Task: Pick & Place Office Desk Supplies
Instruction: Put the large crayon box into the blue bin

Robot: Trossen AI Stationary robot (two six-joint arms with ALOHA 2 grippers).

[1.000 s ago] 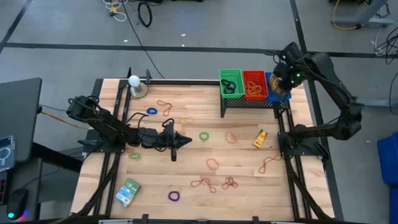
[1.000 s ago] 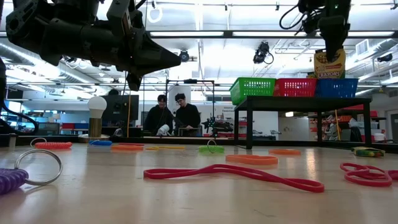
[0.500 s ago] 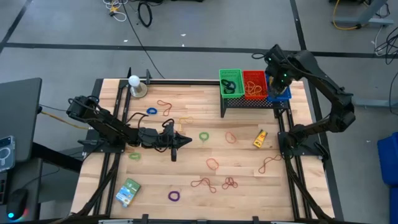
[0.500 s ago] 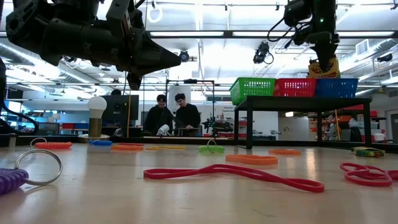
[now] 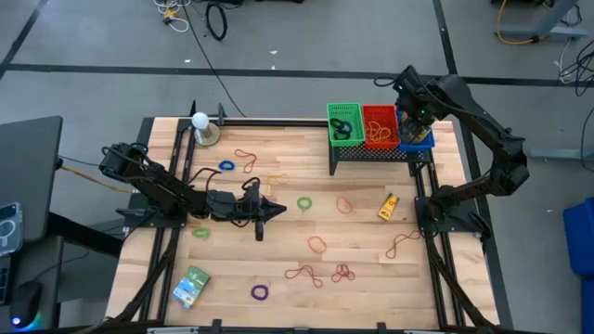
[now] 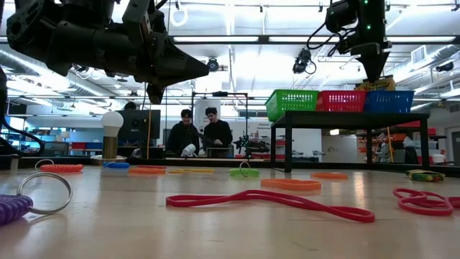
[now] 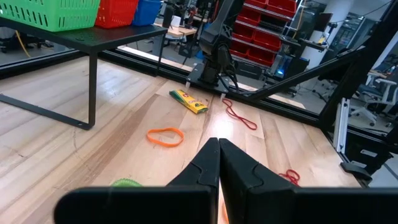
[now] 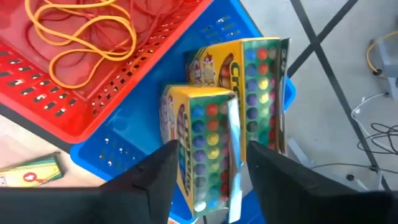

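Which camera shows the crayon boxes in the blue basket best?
The right wrist view: two crayon boxes stand in the blue basket, between the open right hand. High view shows a yellow speck, low view only tops, left wrist view none.

Two yellow crayon boxes (image 8: pixel 208 143) stand upright in the blue basket (image 8: pixel 118 152) — rubber bands (image 5: pixel 317 245) scattered across the table.

One camera looks straight down on the table (image 5: pixel 278 209). One sits at tabletop level, facing the room. Each wrist camera looks past its fingers; all apparently share the baskets (image 6: pixel 339 101).
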